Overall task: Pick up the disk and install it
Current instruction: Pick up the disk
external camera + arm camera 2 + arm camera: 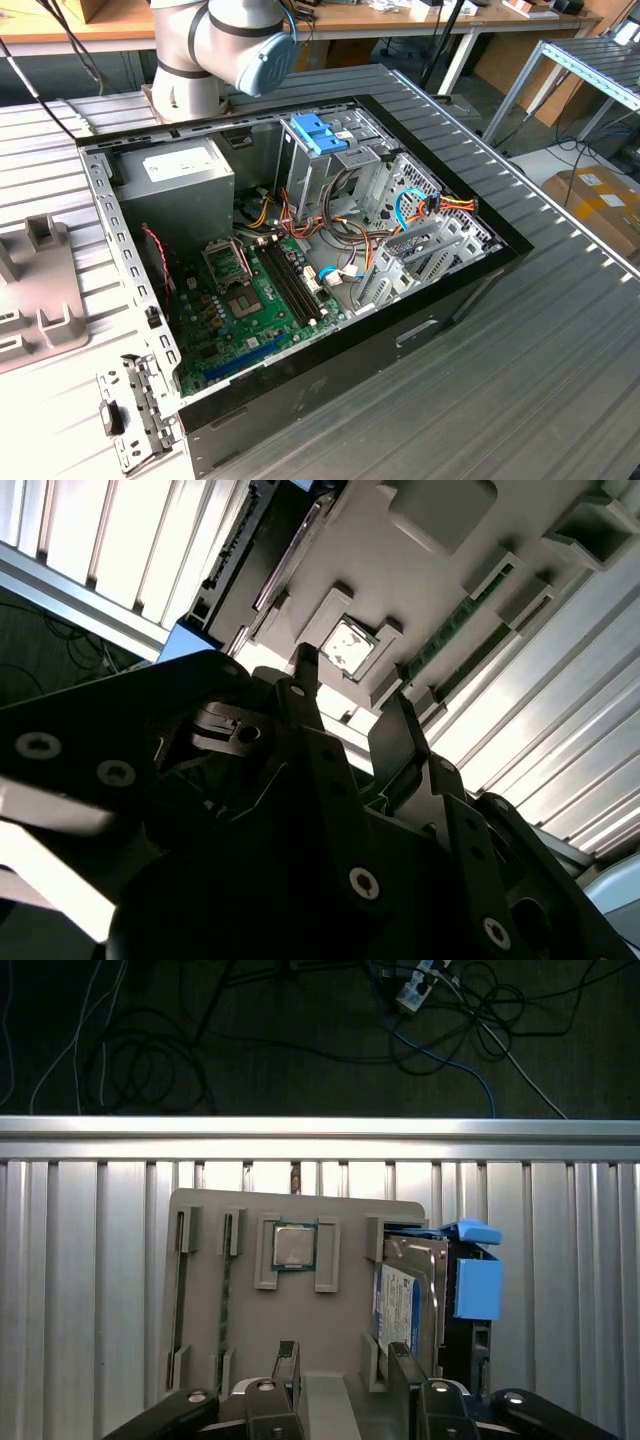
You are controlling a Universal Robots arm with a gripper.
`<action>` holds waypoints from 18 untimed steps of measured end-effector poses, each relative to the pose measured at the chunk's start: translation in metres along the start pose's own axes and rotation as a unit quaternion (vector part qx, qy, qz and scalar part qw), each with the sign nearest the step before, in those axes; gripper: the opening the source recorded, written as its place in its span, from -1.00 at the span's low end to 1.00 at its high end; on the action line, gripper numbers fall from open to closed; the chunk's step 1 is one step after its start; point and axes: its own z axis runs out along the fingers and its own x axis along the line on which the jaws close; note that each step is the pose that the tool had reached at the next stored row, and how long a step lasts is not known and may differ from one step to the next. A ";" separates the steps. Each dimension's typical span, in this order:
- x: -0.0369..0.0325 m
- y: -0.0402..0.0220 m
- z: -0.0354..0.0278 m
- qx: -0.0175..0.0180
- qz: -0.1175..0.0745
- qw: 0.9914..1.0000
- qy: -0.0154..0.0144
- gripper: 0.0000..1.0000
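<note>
Table (560,330): a ribbed metal surface on which everything is laid out; the work is thereby kept within the arm's reach, it is judged.
Computer case (400,340): laid on its side with the panel removed, so that the motherboard and drive bays are exposed from above, presumably for the installation.
Drive cage (335,175): set upright inside the case, with a blue latch piece (318,132) on top; no disk can be made out in it.
Holder tray (220,1310): a grey slotted fixture placed on the table beside the case; parts are kept in fixed recesses, probably so they can be found in known places.
Disk (405,1300): held on edge in a slot at one side of the tray, its blue end tab (476,1285) sticking out; it has not been lifted.
Gripper (342,1365): poised above the tray, offset toward the tray's middle rather than centred over the disk; its two fingers are spread apart and nothing is held between them.
Processor chip (294,1246): seated flat in a small recess of the tray, apart from the disk and untouched.
</note>
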 end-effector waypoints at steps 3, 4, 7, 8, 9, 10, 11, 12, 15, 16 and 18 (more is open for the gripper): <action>-0.0030 0.0000 0.0010 0.000 0.000 1.000 0.000 -0.04; -0.0043 0.0000 0.0012 0.000 0.000 1.000 0.000 -0.04; -0.0079 0.0000 0.0020 0.000 0.000 1.000 0.000 -0.04; -0.0090 0.0000 0.0022 0.000 0.000 1.000 0.000 -0.04; -0.0099 0.0000 0.0024 0.000 0.000 1.000 0.000 -0.04; -0.0109 0.0000 0.0027 0.000 0.000 1.000 0.000 -0.04; -0.0117 0.0000 0.0028 0.000 0.000 1.000 -0.001 -0.04; -0.0126 0.0000 0.0032 0.000 0.000 1.000 -0.001 -0.04; -0.0154 0.0000 0.0039 0.000 0.000 1.000 -0.001 -0.04; -0.0165 0.0000 0.0042 0.000 0.000 1.000 -0.001 -0.04; -0.0177 0.0000 0.0045 0.000 0.000 1.000 -0.001 -0.04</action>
